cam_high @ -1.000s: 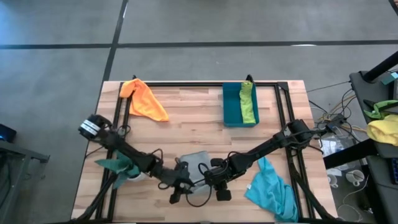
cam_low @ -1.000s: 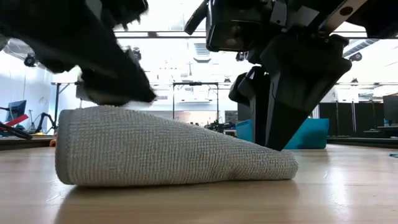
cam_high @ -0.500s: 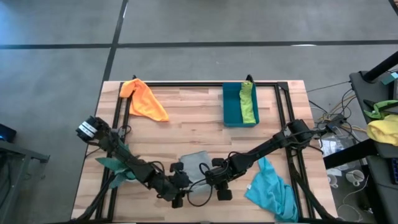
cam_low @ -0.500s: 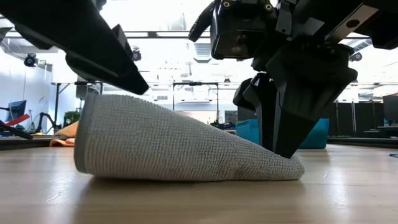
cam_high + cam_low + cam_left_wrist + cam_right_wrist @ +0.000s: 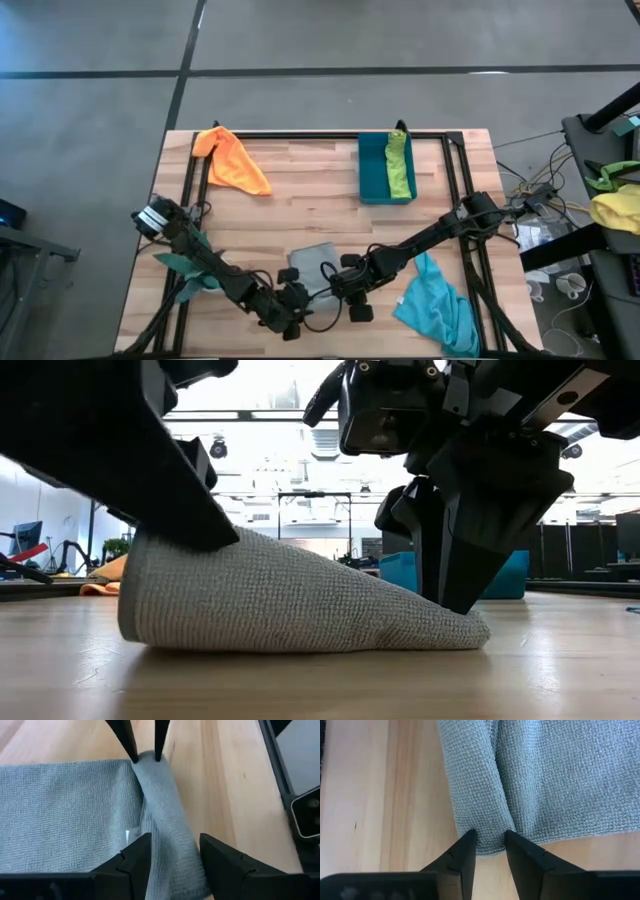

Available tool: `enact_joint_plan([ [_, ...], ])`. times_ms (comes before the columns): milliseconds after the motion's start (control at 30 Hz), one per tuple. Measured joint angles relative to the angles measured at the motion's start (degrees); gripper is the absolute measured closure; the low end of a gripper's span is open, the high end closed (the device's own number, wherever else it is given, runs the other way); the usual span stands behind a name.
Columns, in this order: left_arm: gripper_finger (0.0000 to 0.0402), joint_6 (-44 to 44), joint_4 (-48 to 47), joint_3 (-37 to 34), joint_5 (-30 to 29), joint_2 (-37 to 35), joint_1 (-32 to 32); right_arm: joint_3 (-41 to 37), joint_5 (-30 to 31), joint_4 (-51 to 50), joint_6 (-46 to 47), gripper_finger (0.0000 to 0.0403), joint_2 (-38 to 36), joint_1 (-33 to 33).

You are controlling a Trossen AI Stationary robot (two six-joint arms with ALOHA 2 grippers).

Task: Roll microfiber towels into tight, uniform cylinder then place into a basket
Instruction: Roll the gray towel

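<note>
Rolling the grey towel [image 5: 318,262] at the near edge of the table [image 5: 300,190], the two arms work its rolled edge from opposite ends. The right gripper [image 5: 490,851] pinches one end of the roll between narrowly set fingers; the left gripper [image 5: 170,857] straddles the other end, fingers set wider, astride the roll rather than clearly clamped on it. The roll is uneven, thick at one end and tapering at the other, so it looks barely begun. One lime green towel [image 5: 399,165] already lies in the teal basket [image 5: 374,170] at the far side. The orange towel [image 5: 232,162] waits loose near the far left corner, and the turquoise towel [image 5: 440,305] lies crumpled beside the right arm. Nothing blocks the way to the basket, though a dark teal towel [image 5: 190,268] sits under the left arm.
</note>
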Motion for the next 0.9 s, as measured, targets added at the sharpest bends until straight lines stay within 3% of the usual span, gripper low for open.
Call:
enact_joint_plan([
  [267,0.0251,-0.02,3.24,-0.36,1.20,0.05,-1.42,0.00,-0.02,0.04,-0.20,0.0308,0.00,0.00],
  [667,0.0256,-0.06,9.50,0.11,0.43,6.00,-1.51,0.00,-0.07,-0.21,-0.18,0.0311,-0.04,0.00],
  [767,0.0289,-2.19,9.14,0.07,0.37,5.84,-1.51,0.00,-0.09,-0.53,-0.18,0.0310,-0.04,0.00],
  [900,0.0374,-8.49,9.02,-1.39,1.88,5.84,-1.15,0.42,-0.11,-1.27,-1.91,0.0309,-0.10,0.17],
])
